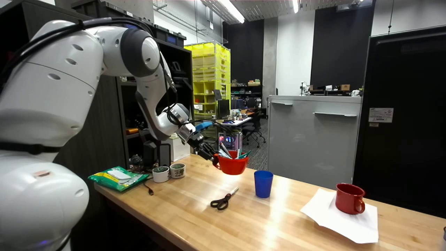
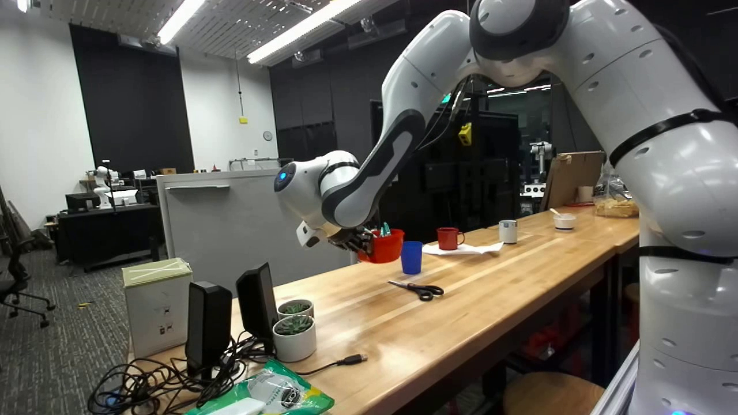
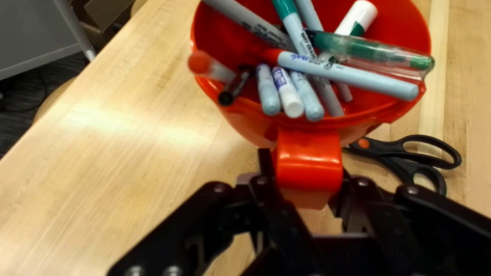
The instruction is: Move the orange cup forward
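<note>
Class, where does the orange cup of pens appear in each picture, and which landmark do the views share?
In an exterior view: the orange cup is slightly right of centre, below mid-height.
In an exterior view: the orange cup is near centre, slightly below and right.
Wrist view: the orange cup, top, right of centre, cut off above.
Shared landmark: the black-handled scissors, visible in all three.

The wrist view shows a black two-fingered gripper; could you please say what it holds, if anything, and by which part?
The gripper holds the bowl-shaped red-orange cup by its broad handle.
</note>
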You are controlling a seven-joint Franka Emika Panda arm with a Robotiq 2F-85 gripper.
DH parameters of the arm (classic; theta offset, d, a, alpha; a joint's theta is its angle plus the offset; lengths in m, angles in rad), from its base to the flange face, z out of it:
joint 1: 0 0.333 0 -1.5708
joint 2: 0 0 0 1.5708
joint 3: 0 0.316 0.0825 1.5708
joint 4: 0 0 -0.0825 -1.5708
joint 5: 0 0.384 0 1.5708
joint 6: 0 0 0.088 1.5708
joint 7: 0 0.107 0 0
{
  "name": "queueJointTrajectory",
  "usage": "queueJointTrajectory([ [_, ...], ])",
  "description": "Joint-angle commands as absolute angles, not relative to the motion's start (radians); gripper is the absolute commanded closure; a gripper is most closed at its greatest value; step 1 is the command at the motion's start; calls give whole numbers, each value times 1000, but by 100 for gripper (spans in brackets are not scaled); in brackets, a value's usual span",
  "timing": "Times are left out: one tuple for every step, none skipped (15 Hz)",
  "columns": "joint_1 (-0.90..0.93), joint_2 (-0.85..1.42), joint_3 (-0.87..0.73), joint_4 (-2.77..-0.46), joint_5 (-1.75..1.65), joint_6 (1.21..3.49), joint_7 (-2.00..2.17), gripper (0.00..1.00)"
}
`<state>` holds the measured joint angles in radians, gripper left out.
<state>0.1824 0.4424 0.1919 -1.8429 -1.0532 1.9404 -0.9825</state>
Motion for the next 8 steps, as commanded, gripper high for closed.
queueJointTrajectory([
  [185, 447, 195, -1835, -1080, 1991, -1038, 91],
  [184, 448, 195, -1836, -1080, 2010, -1048, 91],
  [185, 449, 194, -1837, -1083, 2030, -1052, 91],
  [185, 450, 193, -1838, -1083, 2047, -1061, 91],
  [186, 453, 191, -1836, -1087, 2063, -1066, 91],
  [187, 456, 190, -1836, -1091, 2076, -1073, 91],
  [188, 460, 187, -1834, -1096, 2087, -1076, 91],
  [189, 465, 184, -1833, -1106, 2095, -1077, 91],
])
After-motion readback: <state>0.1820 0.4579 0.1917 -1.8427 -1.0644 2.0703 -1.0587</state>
